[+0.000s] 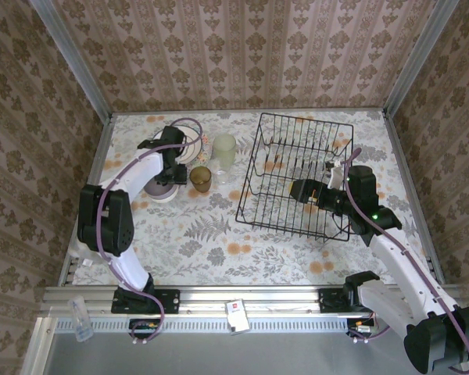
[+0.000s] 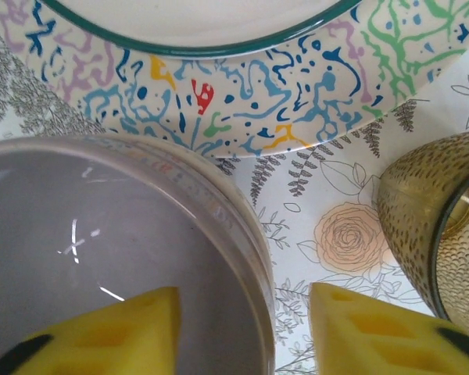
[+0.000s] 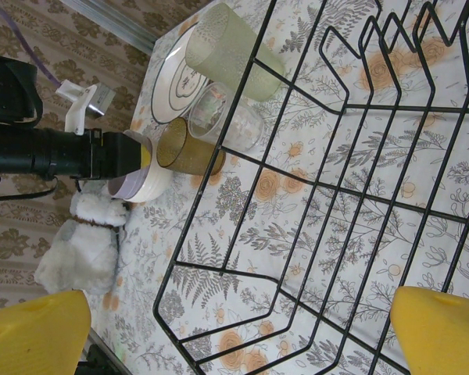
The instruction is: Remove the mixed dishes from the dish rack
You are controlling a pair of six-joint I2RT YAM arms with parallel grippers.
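Spotter: Your left pincer point(image 2: 242, 336) is released. Its yellow fingertips point(image 2: 117, 336) stand apart, one inside the lavender bowl point(image 2: 102, 226) and one outside, with the rim between them and a gap showing on the outer side.

Operator: What's around it?

Spotter: The floral plate point(image 2: 297, 101) lies just beyond the bowl, and the brown cup point(image 2: 438, 226) stands just to its right on the flowered table point(image 2: 336, 234). Your left forearm reaches to the table's far left, wrist bent down over the bowl.

Operator: And the right?

Spotter: Your right pincer point(image 3: 242, 336) is spread wide, holding nothing, above the dish rack point(image 1: 250, 168). That arm stretches forward, wrist turned so the fingers point left across the rack. The pale green glass point(image 1: 223, 148) is between the plate and the rack.
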